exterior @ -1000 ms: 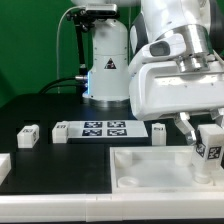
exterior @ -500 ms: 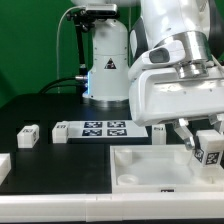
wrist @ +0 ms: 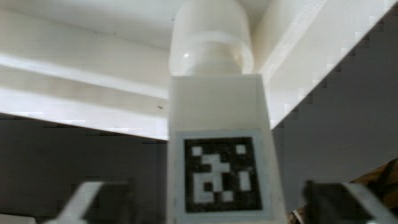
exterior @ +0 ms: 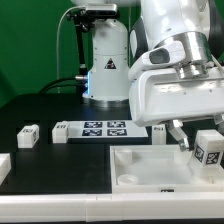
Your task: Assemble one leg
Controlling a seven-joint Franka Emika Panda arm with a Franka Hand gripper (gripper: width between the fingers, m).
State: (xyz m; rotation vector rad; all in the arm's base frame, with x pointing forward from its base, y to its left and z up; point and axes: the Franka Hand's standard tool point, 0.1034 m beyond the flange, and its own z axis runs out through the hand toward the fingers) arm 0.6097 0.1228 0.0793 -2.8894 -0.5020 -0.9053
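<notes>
Three spare legs are seen on the black table point(exterior: 45, 110) in the exterior view. One spare leg point(exterior: 27, 135) lies toward that view's left, well apart from the work. Next comes the marker board point(exterior: 95, 128), with a second spare leg point(exterior: 158, 131) at its left end, and a third spare leg lies just beside its right end, partly hidden by the arm. In the foreground the large white tray point(exterior: 140, 172) is set flat.

Toward that view's right, the leg point(exterior: 210, 152) stands upright in the tray's far right part, its marker turned to the camera. The gripper point(exterior: 205, 135) is judged to be opening around it from above. Its lower end touches the tray.

In the wrist view the leg point(wrist: 222, 120) is centred, its rounded end pointing away, with the blurred fingers point(wrist: 93, 200) showing on both sides of it.

The main risk is judged to be misalignment. Round sockets can be made out in the tray, but the rounded end could be driven against a flat surface or the rim. The leg could then be tilted or twisted, or the tray pushed across the table.
</notes>
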